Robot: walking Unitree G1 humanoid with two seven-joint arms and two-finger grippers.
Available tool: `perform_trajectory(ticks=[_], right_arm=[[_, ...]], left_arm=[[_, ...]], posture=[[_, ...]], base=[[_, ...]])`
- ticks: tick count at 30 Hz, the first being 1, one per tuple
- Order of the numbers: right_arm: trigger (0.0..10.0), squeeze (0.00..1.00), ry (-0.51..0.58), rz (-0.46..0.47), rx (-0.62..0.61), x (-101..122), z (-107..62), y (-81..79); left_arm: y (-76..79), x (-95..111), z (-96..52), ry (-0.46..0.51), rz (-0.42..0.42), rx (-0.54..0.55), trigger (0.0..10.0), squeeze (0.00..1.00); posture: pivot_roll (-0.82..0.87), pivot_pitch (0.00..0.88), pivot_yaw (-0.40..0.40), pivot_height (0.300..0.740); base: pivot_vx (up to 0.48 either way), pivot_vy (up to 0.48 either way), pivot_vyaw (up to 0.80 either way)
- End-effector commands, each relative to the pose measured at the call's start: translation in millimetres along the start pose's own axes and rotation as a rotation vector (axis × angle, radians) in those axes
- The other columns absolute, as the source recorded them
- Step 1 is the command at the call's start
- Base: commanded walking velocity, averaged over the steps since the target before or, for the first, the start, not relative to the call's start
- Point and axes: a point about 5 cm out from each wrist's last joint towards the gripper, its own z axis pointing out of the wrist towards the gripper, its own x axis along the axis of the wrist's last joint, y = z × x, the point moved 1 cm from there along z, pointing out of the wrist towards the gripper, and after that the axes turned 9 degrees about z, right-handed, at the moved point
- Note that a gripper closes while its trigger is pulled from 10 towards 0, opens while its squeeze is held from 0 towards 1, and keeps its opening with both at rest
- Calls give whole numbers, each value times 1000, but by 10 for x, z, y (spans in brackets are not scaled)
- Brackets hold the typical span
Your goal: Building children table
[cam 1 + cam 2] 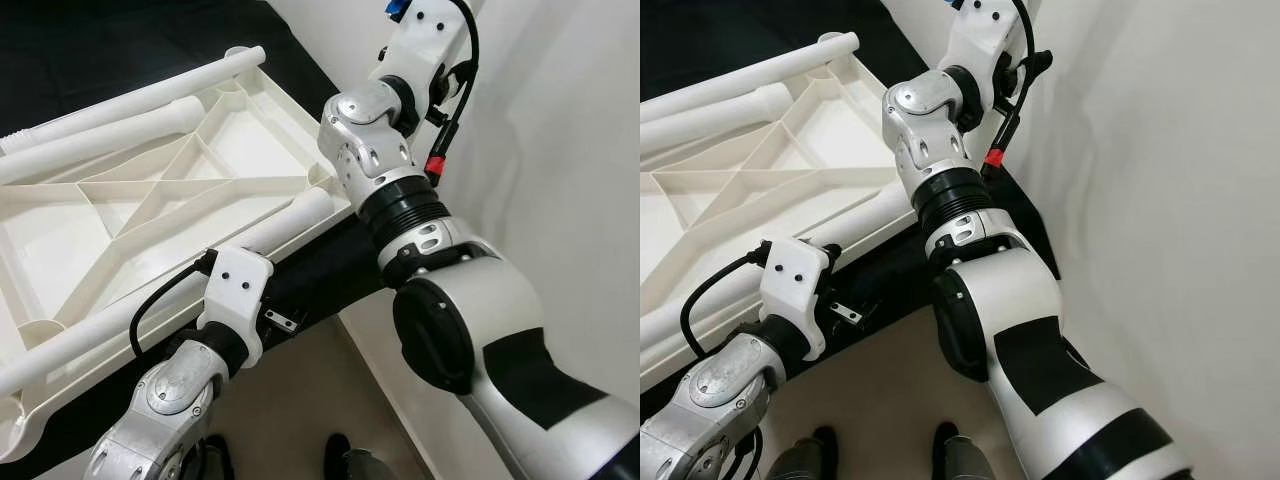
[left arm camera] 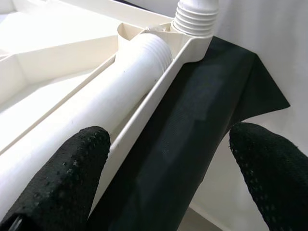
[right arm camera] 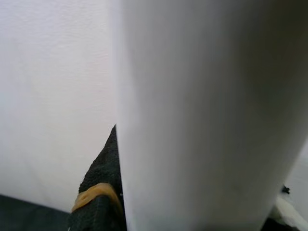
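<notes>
The white plastic table top [image 1: 250, 140] lies upside down on a black cloth [image 2: 202, 110], ribs facing up. One white leg [image 1: 290, 225] lies along its near rim. My left gripper [image 2: 163, 183] hovers open at that rim, one fingertip [image 2: 62, 178] over the leg [image 2: 96, 110] and the other over the cloth. A threaded leg end [image 2: 195, 17] stands in the corner socket. My right arm [image 1: 385, 130] reaches up past the table's right corner. In the right wrist view a white leg [image 3: 207, 120] sits close against a black finger [image 3: 94, 209].
Two more white legs [image 1: 120, 105] lie along the table top's far side. A white wall [image 1: 580, 150] stands close on the right. Beige floor [image 1: 300, 400] and my feet [image 1: 335, 455] are below the cloth's edge.
</notes>
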Motion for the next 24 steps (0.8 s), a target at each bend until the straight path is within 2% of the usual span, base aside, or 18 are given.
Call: perform_trajectory(ticks=[1, 3, 8, 10, 13, 16, 17, 19, 23, 24], right_arm=[[0, 0, -110, -136, -120, -432, 34, 250], [0, 0, -86, -118, -173, -399, -5, 256], [0, 0, -95, -106, -193, -422, -59, 251], [0, 0, -101, -106, -197, -437, -75, 251], [0, 0, -101, -106, -200, -439, -77, 252], [0, 0, -107, -107, -208, -438, -70, 256], [0, 0, -107, -107, -208, -438, -70, 256], [0, 0, -128, -90, -213, -426, -82, 240], [0, 0, -138, -73, -203, -420, -90, 224], [4275, 0, -143, -63, -177, -423, -90, 208]], left_arm=[[42, -46, 7, -17, -8, -14, 10000, 0], [26, -37, 15, -13, -3, -2, 10000, 0], [-62, -3, 11, -16, 24, 61, 10000, 0], [-14, 89, -21, 28, -48, 8, 10000, 0], [18, 132, -36, 50, -71, -20, 10000, 0], [217, 193, -102, 84, -124, -176, 10000, 0], [217, 193, -102, 84, -124, -176, 10000, 0], [340, 164, -145, 71, -122, -253, 10000, 0], [379, 142, -148, 61, -110, -264, 10000, 0], [381, 134, -143, 58, -105, -258, 10000, 0]], posture=[[49, 350, -156, 740], [66, 352, -171, 740], [99, 363, -205, 740], [98, 365, -207, 740], [98, 365, -207, 740], [97, 371, -217, 740], [97, 371, -217, 740], [86, 370, -215, 740], [87, 369, -216, 740], [86, 370, -217, 740]], base=[[0, 0, 0], [0, 0, 0], [0, 0, 0], [0, 0, 0], [0, 0, 0], [0, 0, 0], [0, 0, 0], [0, 0, 0], [0, 0, 0], [0, 0, 0]])
